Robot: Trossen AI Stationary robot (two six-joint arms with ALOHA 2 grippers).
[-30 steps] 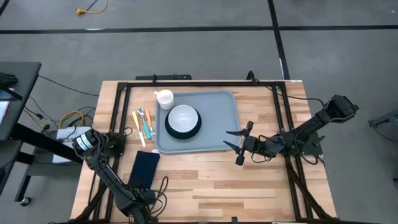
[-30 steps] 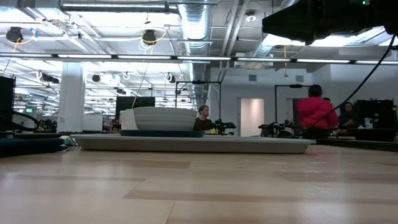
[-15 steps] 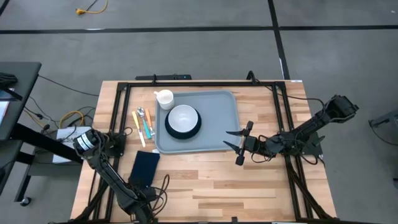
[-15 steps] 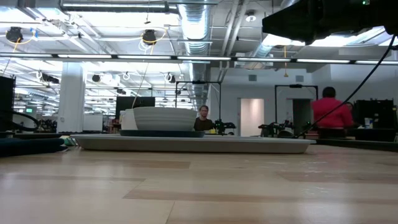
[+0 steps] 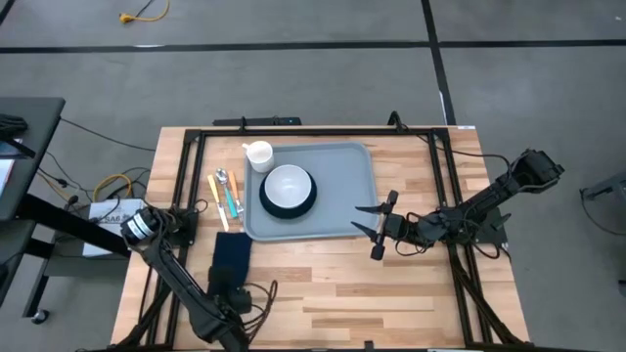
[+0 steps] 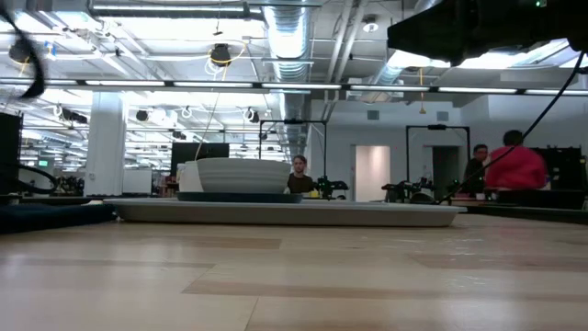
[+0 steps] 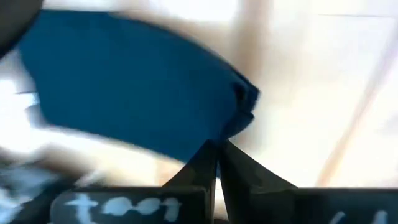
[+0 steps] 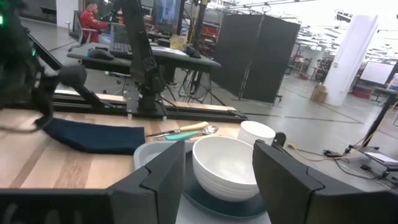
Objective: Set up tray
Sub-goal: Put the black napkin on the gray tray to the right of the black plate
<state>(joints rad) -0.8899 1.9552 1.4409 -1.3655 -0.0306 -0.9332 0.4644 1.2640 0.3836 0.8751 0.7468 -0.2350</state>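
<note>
The tray lies flat at the far middle of the tabletop, already carrying the plate and bowl, with the cup at its corner. The left tool pinches the napkin by one end (likely to drag it toward the tray). The right tool waits, fingers spread, just beside the tray.

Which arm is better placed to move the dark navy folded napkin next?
Left: the left gripper is pinched shut on the dark navy folded napkin. The right gripper hangs open beyond the grey-blue plastic tray.
</note>
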